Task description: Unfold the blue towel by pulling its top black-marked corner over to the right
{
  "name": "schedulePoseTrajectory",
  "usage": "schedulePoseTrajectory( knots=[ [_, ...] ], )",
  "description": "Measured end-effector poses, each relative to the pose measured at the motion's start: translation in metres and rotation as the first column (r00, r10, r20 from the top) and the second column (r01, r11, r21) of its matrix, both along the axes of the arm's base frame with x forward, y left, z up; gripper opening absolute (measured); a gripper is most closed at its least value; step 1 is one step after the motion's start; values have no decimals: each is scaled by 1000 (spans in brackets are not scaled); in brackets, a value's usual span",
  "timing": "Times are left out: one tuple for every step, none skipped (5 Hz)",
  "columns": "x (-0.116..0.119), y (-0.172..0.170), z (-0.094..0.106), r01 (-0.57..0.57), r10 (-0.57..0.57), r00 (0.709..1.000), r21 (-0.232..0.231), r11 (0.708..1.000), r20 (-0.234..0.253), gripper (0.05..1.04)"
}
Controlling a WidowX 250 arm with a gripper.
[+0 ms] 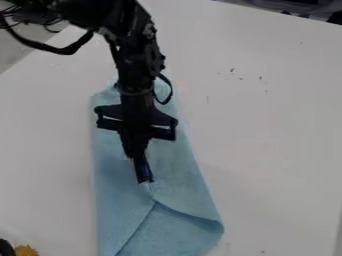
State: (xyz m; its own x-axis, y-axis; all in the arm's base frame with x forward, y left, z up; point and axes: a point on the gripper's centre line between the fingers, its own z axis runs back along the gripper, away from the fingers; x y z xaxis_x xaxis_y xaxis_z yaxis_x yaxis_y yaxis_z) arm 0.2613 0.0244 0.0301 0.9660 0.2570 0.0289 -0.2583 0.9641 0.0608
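Hung with the jaws of the black gripper (145,180) closed together, tips down at the light blue cloth (174,175); could not tell about any fabric pinched between. Lay lengthwise beneath the arm (137,75), long axis running from top to bottom, widened and creased nearer the camera, with a rounded corner pointing right. Rested on a white tabletop (274,145) with small dark specks (232,70), near an orange-yellow thing (27,251) at bottom left.

A light blue cloth (120,190) lies lengthwise on the white table (267,150) — partly folded, one corner turned over.
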Motion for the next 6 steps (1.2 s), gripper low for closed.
schedulePoseTrajectory(
  knots=[
    [16, -11, 11, 23, -23, 999, 16, 1000, 47, 54],
    [37, -24, 20, 80, -81, 994, 21, 997, 70, 54],
    [59, -50, 19, 184, -185, 980, 17, 983, 74, 54],
    [79, -73, 14, 271, -270, 960, -2, 963, 76, 54],
    [92, -88, 8, 338, -336, 939, -13, 941, 75, 54],
    [96, -94, 4, 359, -356, 931, -28, 933, 75, 54]
  ],
)
